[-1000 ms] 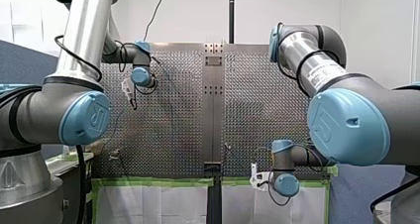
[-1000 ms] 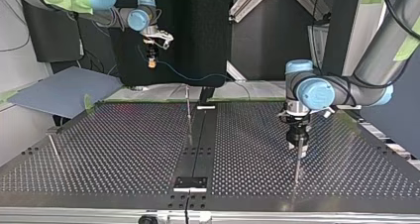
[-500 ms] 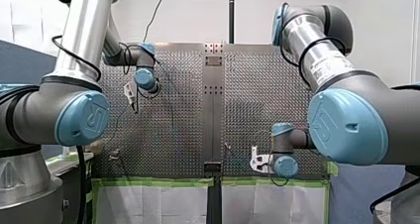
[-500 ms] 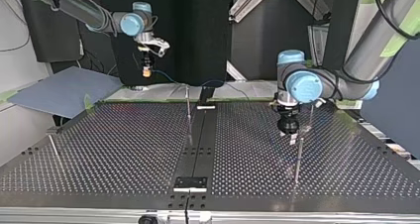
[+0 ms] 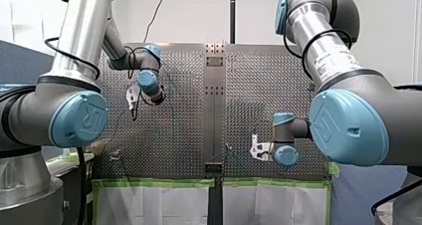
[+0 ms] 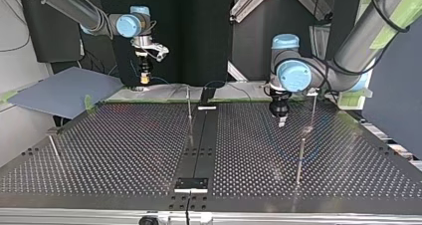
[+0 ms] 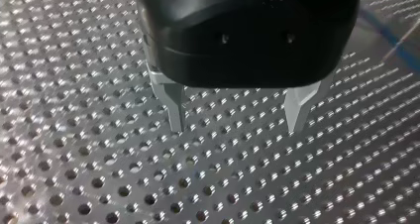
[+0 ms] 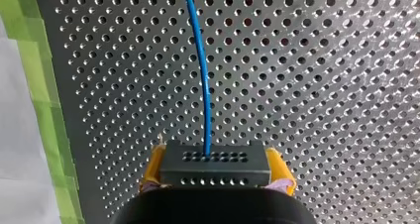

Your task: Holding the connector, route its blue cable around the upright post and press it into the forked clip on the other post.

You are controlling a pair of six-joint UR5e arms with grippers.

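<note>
Low in the front view, my right gripper (image 5: 256,151) hangs near the table's (image 5: 174,130) near edge, with a thin post (image 5: 228,149) just to its left. My left gripper (image 5: 132,99) sits further out over the left panel.

From the top view, my right gripper is raised at the far left. The middle post (image 6: 189,110) stands to its right and closer to the camera. My left gripper hovers at the right, near two more thin posts. I cannot tell which post carries the fork.

Left wrist view: the metal fingers (image 7: 174,107) are spread, with nothing between them.

Right wrist view: the yellow pads (image 8: 153,165) clamp the connector (image 8: 215,167). Its cable (image 8: 204,85) leaves the front face and runs straight ahead along the gripper's line. My right arm holds it, so I judge the wrap turns on carrying it past the middle post.
</note>
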